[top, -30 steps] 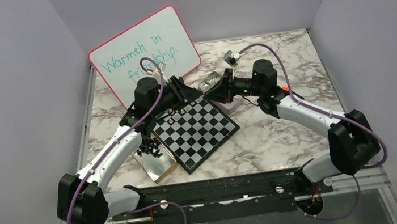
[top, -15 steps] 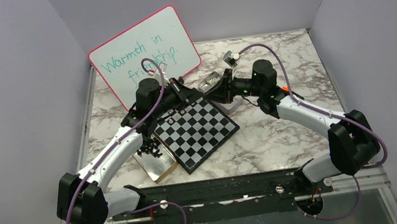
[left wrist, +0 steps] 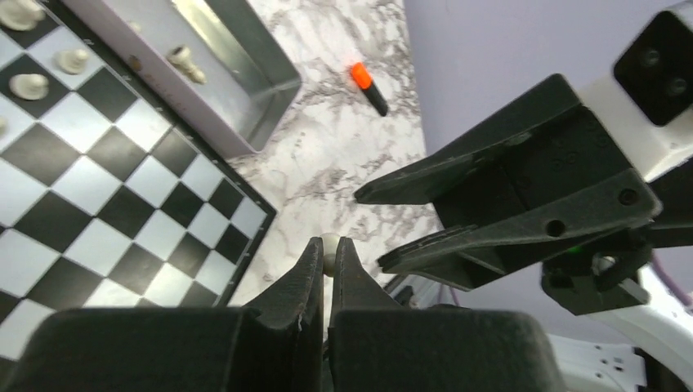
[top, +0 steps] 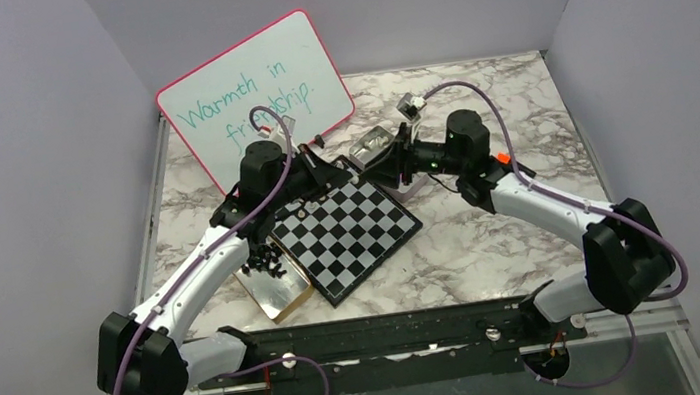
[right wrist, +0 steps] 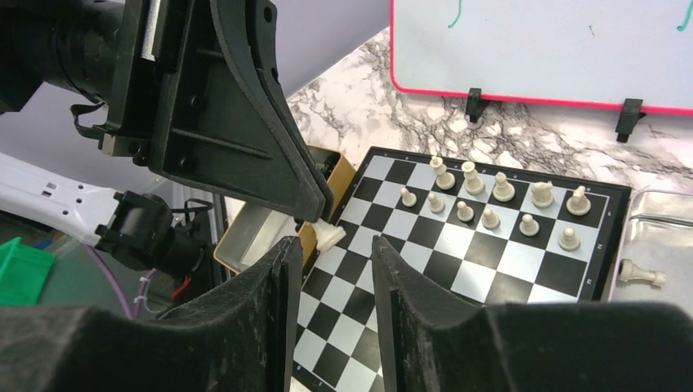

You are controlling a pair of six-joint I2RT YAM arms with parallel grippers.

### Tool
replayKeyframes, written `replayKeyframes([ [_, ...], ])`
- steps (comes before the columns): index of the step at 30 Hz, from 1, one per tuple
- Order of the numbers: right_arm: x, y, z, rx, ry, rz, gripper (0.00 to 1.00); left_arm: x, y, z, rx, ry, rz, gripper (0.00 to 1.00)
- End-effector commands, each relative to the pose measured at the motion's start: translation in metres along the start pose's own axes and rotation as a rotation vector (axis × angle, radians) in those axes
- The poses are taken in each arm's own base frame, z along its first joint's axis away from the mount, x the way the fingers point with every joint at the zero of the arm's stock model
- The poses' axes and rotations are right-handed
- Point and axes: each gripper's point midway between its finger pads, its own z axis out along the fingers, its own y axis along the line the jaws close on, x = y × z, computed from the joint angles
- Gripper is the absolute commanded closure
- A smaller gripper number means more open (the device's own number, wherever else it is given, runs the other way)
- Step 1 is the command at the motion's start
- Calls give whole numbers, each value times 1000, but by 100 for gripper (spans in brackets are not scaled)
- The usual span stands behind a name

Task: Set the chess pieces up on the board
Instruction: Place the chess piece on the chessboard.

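Note:
A cream-white chess piece (left wrist: 330, 247) hangs in the air above the board's far corner, pinched by my left gripper (left wrist: 328, 245), which is shut on it. In the right wrist view the same white piece (right wrist: 329, 235) pokes from the left gripper's fingers (right wrist: 245, 139). My right gripper (right wrist: 335, 241) is open, its jaws standing either side of the piece without touching it. The board (top: 350, 233) lies tilted mid-table, with several white chess pieces (right wrist: 490, 200) in two rows at its far end. Black chess pieces (top: 265, 260) are heaped on a gold tin.
A silver tin (left wrist: 245, 73) behind the board holds a loose white piece (right wrist: 641, 275). The gold tin (top: 276, 287) sits at the board's left. A pink-rimmed whiteboard (top: 253, 98) leans at the back left. An orange-capped marker (left wrist: 368, 86) lies on the marble.
The left gripper has shut on the white piece. The right gripper, which was closed round it, has opened. Both wrists have barely moved.

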Motion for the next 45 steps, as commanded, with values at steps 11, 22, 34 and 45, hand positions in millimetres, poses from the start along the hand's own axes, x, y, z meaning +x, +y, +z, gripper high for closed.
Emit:
replayKeyframes([
  [11, 7, 2, -15, 69, 2, 47, 0, -31, 77, -40, -415, -178, 286, 100],
  [22, 12, 1, -22, 103, 16, 56, 0, -43, 161, -65, -748, -213, 317, 100],
  [34, 16, -2, -21, 114, 42, 71, 0, -14, 213, -53, -813, -106, 274, 100],
  [45, 17, -4, -20, 122, 51, 69, 0, -2, 230, -37, -797, -74, 236, 100],
])
